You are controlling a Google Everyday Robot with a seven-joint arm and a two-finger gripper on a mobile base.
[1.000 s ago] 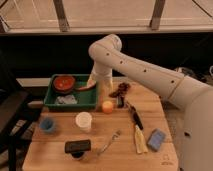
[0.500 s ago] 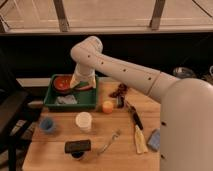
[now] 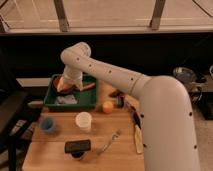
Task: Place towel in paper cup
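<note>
A pale grey-blue towel [image 3: 66, 100] lies in the front left of the green tray [image 3: 89, 102]. The white paper cup [image 3: 83, 121] stands upright on the wooden table in front of the tray. My gripper [image 3: 65, 88] is above the tray, over an orange-red bowl [image 3: 58, 82] behind the towel. The white arm [image 3: 107, 75] reaches in from the right and hides part of the bowl.
A small blue cup [image 3: 47, 125] stands left of the paper cup. An orange [image 3: 108, 107] sits right of the tray. A black object [image 3: 77, 146], a fork [image 3: 111, 141] and a pale utensil [image 3: 138, 140] lie near the front. Dark items [image 3: 119, 95] lie behind the orange.
The arm has swung left from over the table's middle to the green tray, and the gripper has come lower but is still above it.
</note>
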